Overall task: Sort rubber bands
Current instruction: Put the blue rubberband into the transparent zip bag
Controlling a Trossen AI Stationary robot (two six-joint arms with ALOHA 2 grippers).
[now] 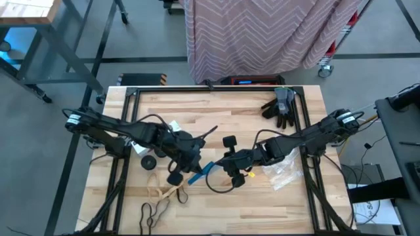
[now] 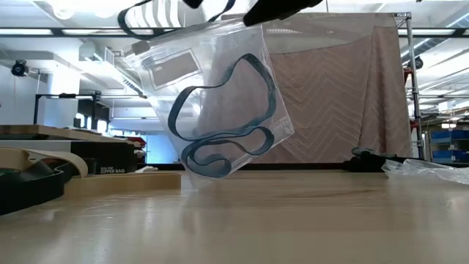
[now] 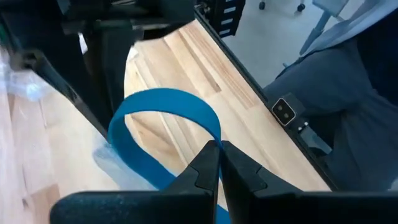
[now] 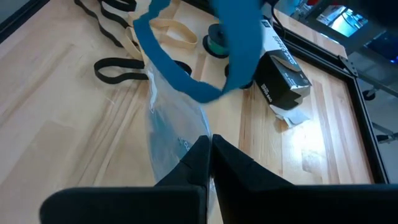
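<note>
A clear plastic bag (image 2: 212,103) with blue rubber bands (image 2: 220,139) inside hangs tilted over the middle of the table. My left gripper (image 1: 190,169) is shut on a blue rubber band (image 3: 165,102) that loops up over the bag's mouth. My right gripper (image 1: 231,169) is shut on the bag (image 4: 171,134). Tan rubber bands (image 1: 164,190) and black rubber bands (image 1: 154,211) lie flat on the table near its front edge, left of centre. My left gripper pinches the blue band's strip (image 3: 214,138) between its two fingertips. The band arches up in a loop beyond the fingers and runs down toward the bag. My right gripper pinches the clear bag's upper edge (image 4: 186,149) between its two fingers. The bag hangs below, tilted, with the blue bands in its bottom.
Dark grey gloves (image 1: 281,105) lie at the far right. More clear bags (image 1: 285,172) lie at the right. A black box (image 4: 283,74) and a small roll (image 4: 217,43) lie left of centre. Black frame rails run along the table's sides.
</note>
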